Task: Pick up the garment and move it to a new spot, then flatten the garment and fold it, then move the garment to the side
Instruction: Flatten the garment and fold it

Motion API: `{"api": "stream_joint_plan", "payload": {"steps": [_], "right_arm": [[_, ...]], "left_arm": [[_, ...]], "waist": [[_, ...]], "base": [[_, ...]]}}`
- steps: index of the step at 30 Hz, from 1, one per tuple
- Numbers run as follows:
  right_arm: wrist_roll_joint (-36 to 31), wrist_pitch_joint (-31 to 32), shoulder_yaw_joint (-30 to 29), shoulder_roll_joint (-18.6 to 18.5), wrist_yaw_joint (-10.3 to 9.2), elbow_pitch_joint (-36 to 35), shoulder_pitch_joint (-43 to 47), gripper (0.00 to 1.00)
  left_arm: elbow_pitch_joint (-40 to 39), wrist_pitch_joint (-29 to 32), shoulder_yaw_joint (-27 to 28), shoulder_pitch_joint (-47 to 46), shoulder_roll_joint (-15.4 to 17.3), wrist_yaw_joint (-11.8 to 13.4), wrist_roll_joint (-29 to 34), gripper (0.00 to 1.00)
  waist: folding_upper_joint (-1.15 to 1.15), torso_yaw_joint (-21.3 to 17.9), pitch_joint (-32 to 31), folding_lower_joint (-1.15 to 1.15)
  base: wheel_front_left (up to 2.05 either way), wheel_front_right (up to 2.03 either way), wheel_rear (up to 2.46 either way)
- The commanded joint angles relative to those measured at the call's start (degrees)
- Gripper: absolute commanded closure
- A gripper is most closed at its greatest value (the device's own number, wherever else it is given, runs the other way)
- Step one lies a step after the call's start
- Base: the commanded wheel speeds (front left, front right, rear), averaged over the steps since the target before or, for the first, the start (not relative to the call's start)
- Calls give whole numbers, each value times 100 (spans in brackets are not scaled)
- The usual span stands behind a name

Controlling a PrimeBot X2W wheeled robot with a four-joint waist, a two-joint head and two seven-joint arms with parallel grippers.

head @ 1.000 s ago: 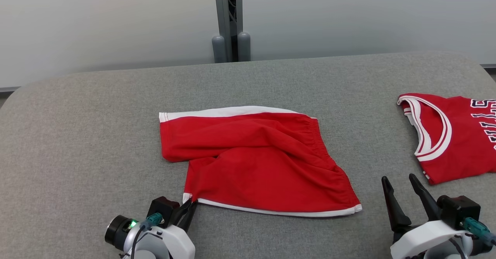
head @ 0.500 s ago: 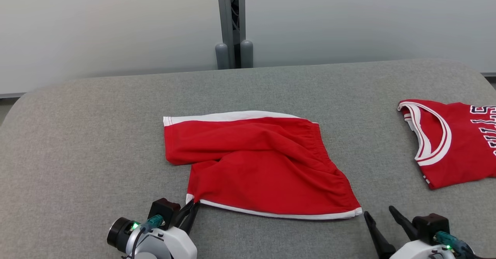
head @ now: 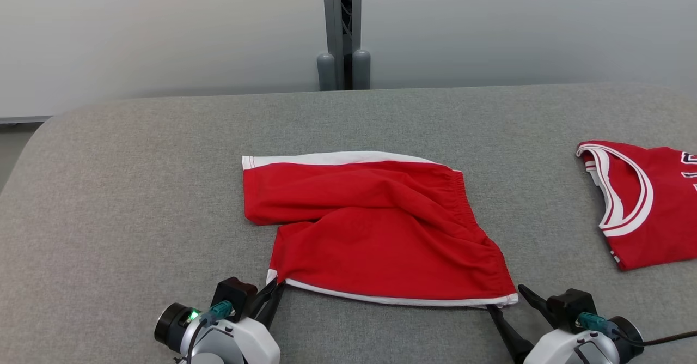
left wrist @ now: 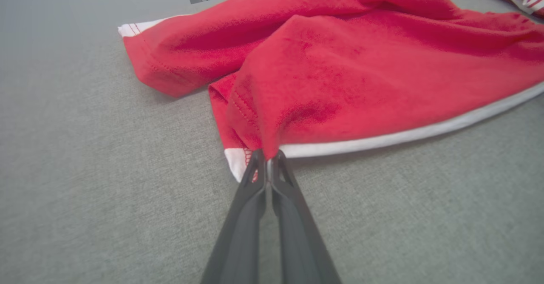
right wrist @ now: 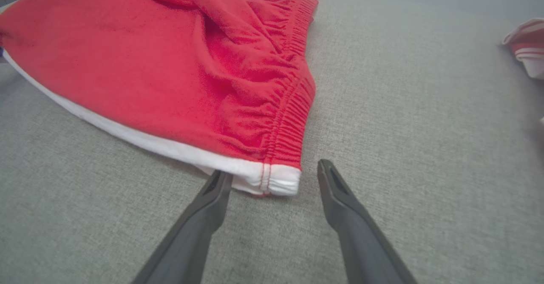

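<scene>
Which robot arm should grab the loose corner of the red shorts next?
The right arm. The right claw is open, with the near waistband corner of the red shorts between its fingers, so it likely only needs to close. The left claw is shut on the other near corner, so it's busy.

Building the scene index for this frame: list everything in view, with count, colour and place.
red shorts with white trim: one, red and white, rumpled, middle of the surface.
red jersey with white-banded neckline: one, red and white, right end of the surface, cut off by the frame.
grey fabric-covered surface: one, grey, under both garments.
grey metal post: one, grey, behind the far edge.
pale wall: one, off-white, background.
left gripper: one, dark fingers, shut on the shorts' near-left corner.
right gripper: one, dark fingers, open, either side of the shorts' near-right corner.
</scene>
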Motion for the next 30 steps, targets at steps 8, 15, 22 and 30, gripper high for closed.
{"api": "stream_joint_plan", "payload": {"steps": [8, 15, 22, 30], "right_arm": [[273, -3, 263, -70, -3, 50, -153, 100], [578, -3, 498, -195, -3, 1, -172, 100], [928, -3, 645, -305, -3, -160, -156, 100], [2292, 141, 1414, -851, -3, -873, -427, 100]], "left_arm": [[29, -20, 4, -132, 42, -8, -56, 100], [61, -20, 47, -117, 36, -8, -66, 100], [78, -20, 51, -42, 27, -8, -73, 100], [-224, -20, -28, -5, 113, -8, -172, 100]], "waist": [[0, 111, 74, 0], [0, 134, 22, 0], [0, 126, -58, 0], [0, 128, -266, 0]], "base": [[0, 0, 0], [0, 0, 0], [0, 0, 0], [0, 0, 0]]}}
